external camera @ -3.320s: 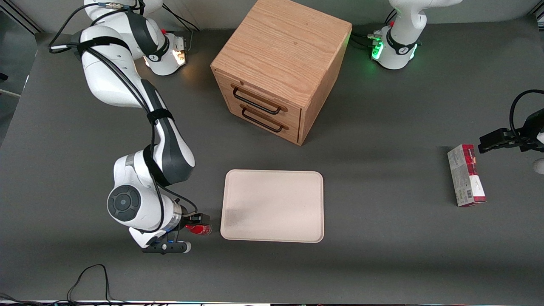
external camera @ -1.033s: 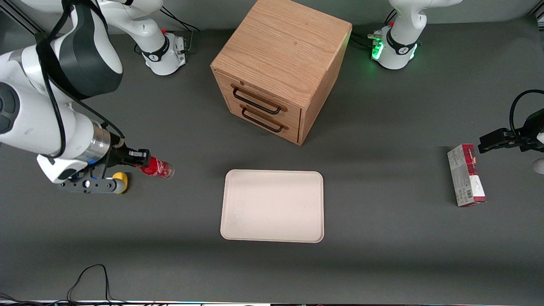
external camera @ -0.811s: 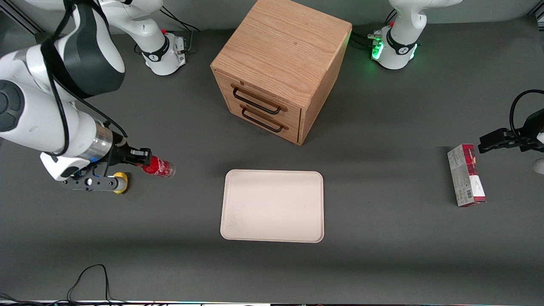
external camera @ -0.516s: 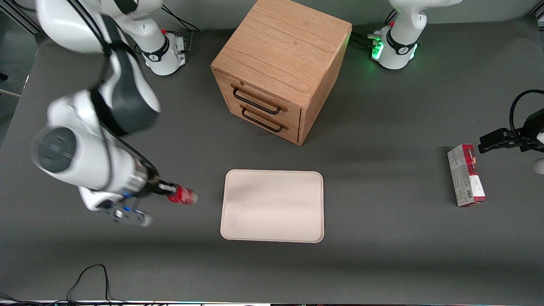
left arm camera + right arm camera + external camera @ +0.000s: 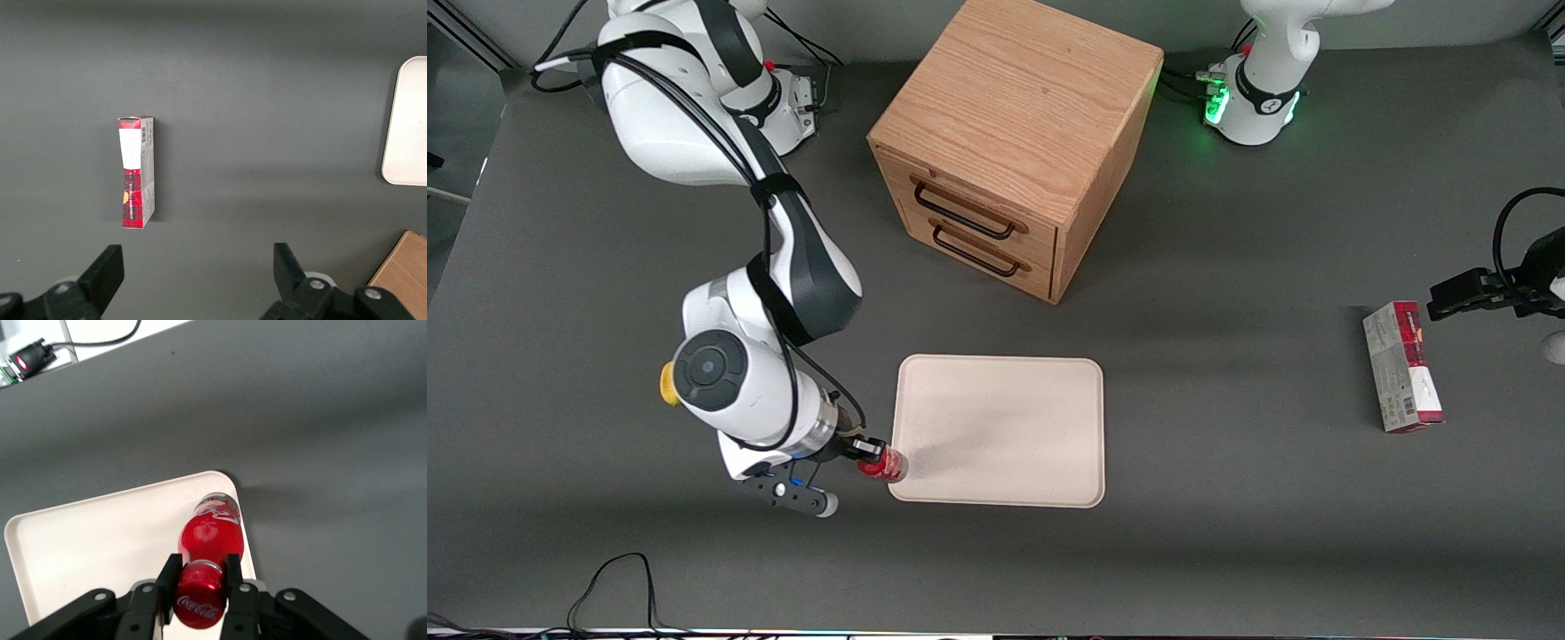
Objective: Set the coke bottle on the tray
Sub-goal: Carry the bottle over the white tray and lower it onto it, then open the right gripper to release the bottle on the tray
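Observation:
My gripper (image 5: 869,456) is shut on the red cap of the coke bottle (image 5: 886,467), a tiny red bottle. It holds the bottle over the corner of the cream-beige tray (image 5: 1005,427) that is nearest the front camera and toward the working arm's end. In the right wrist view the two black fingers (image 5: 169,577) clamp the cap and the bottle (image 5: 209,537) hangs over the tray's rim (image 5: 244,540). Whether the bottle touches the tray I cannot tell.
A wooden drawer cabinet (image 5: 1014,142) stands farther from the front camera than the tray. A red-and-grey carton (image 5: 1401,364) lies toward the parked arm's end, also seen in the left wrist view (image 5: 137,171). A yellow lump (image 5: 667,384) peeks out beside the arm's wrist.
My gripper has closed on the bottle beside the tray's near corner and lifted it a little. The grip on the cap has held.

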